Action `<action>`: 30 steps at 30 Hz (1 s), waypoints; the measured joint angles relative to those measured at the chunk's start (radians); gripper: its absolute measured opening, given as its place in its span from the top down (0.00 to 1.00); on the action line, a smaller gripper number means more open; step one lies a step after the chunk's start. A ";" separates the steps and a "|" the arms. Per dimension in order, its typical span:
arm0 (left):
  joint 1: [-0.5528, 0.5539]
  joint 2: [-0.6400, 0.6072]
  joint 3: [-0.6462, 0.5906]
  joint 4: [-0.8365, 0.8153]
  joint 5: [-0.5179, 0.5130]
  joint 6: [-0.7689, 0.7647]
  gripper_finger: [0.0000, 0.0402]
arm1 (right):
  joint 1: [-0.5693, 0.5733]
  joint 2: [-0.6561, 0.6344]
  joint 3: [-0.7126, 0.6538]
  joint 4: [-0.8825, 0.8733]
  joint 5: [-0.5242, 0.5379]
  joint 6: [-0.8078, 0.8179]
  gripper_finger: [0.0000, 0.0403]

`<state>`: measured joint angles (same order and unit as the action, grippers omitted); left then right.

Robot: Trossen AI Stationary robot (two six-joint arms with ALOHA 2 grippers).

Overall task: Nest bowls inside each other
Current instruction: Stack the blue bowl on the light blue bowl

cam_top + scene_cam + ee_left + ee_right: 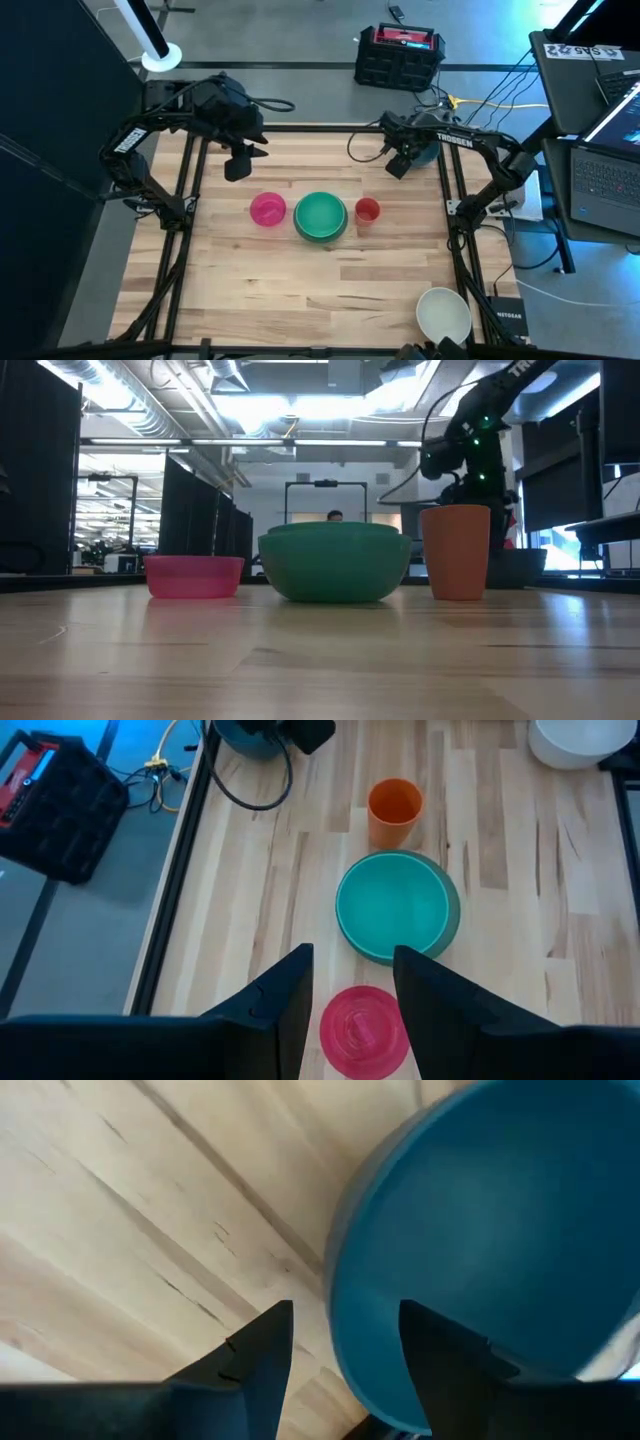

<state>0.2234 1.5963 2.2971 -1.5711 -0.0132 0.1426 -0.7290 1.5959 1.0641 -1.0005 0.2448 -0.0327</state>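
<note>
A dark teal-blue bowl [490, 1230] sits at the table's far right [428, 150]. My right gripper [345, 1312] is open just above its rim, one finger over the inside and one outside; no touch shows. A bright green bowl [392, 905] rests inside a larger translucent green bowl [455, 920] at mid-table. A pink bowl [267, 209] stands to their left and an orange cup [367, 211] to their right. A white bowl [443, 313] sits near the front right edge. My left gripper [238, 165] hangs open, high above the far left, holding nothing.
A black cable [365, 140] loops along the table's far edge near the blue bowl. The arms' black frame rails [185, 200] run along both sides. A black crate [398, 55] stands on the floor behind. Bare wood [300, 290] lies in front of the bowls.
</note>
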 joint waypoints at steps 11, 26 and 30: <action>0.000 0.000 0.000 0.000 0.000 0.018 0.69 | 0.000 0.000 -0.138 0.106 -0.021 0.006 0.62; 0.000 0.000 0.000 0.000 0.000 0.033 0.69 | 0.057 -0.023 -0.035 0.072 -0.092 -0.024 1.00; 0.007 0.000 0.000 0.000 -0.001 0.043 0.69 | 0.158 -0.022 0.099 0.034 -0.138 -0.016 1.00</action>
<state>0.2304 1.5962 2.2971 -1.5707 -0.0139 0.1859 -0.5711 1.5736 1.1635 -0.9660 0.1065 -0.0486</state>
